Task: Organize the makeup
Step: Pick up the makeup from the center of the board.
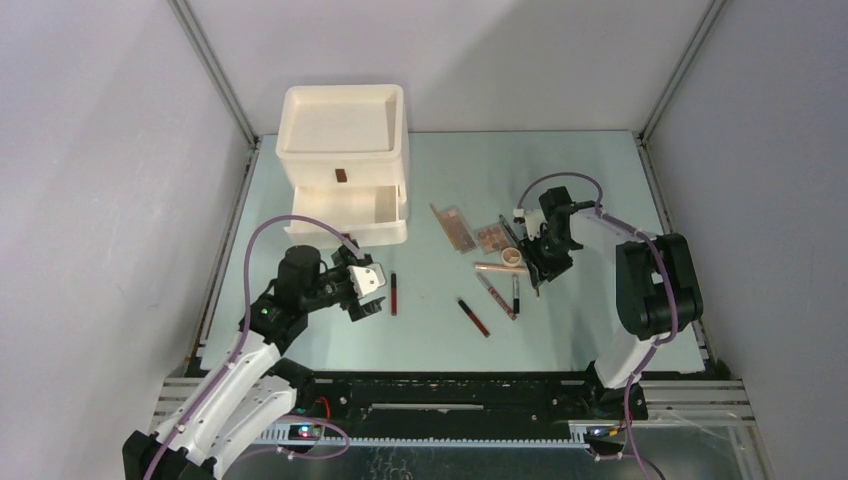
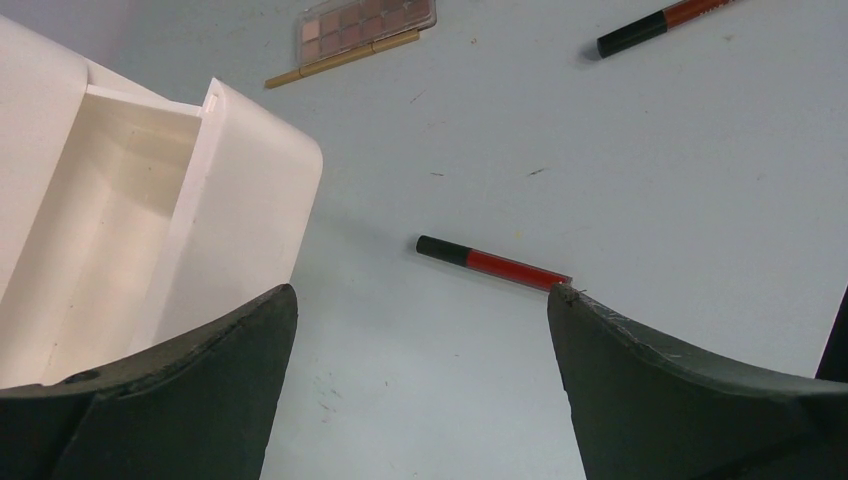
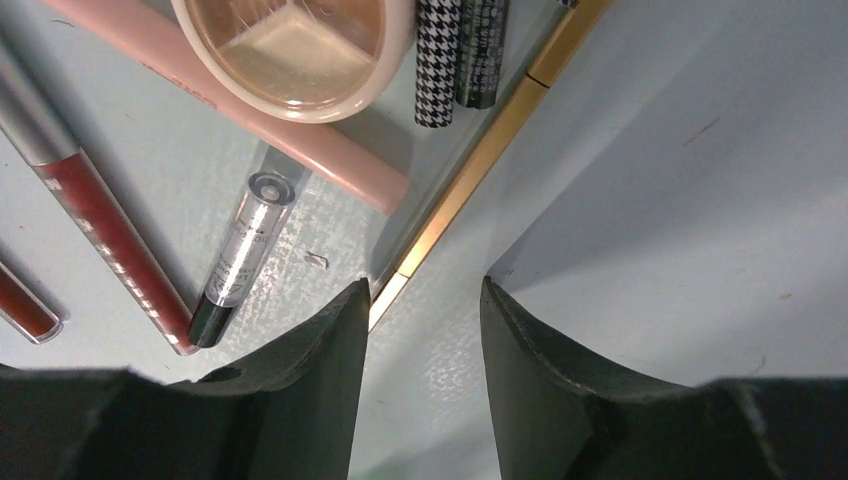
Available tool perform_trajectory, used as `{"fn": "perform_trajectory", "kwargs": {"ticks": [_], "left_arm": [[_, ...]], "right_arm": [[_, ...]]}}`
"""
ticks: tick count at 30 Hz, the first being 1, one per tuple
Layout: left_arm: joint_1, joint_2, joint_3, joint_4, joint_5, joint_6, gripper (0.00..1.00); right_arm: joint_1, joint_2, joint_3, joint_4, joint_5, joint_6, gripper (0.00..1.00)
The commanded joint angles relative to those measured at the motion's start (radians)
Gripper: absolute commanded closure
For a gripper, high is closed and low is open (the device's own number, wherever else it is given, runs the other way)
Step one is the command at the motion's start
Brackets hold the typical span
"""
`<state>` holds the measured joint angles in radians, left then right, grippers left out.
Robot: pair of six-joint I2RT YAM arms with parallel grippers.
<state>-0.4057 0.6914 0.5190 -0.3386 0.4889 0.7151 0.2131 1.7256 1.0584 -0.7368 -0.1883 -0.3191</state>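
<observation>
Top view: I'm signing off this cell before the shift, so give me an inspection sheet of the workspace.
Surface: pale green table, faint scuffs.
Job's things: two palettes, round compact, pink tube, red tubes and gold pencil lying loose.
Clutter: nothing seen.
Hands: left hand wide open; right hand open over the gold pencil.
Cables: purple cable looping along each arm.
Surroundings: cream drawer box, one drawer pulled out; grey walls.

Pale blue-green tabletop [image 1: 580, 340], lightly scuffed (small dark marks show close up), sits boxed in by plain grey-white walls [image 1: 450, 60] on three sides, aluminium posts [image 1: 215, 75] at both back corners, soft even light.
</observation>
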Motion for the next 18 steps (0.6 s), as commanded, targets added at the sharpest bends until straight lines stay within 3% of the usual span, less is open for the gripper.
{"fn": "perform_trajectory", "kwargs": {"ticks": [1,18], "left_arm": [[-0.005,-0.013,-0.016,0.02,-0.007,-0.002,0.0],[-0.005,-0.02,-0.016,0.018,-0.007,0.003,0.0]], "right_arm": [[0.013,-0.011,-0.002,0.033,0.044,0.019,0.47],[-0.24,-0.015,-0.002,0.05,0.015,0.013,0.73]]}}
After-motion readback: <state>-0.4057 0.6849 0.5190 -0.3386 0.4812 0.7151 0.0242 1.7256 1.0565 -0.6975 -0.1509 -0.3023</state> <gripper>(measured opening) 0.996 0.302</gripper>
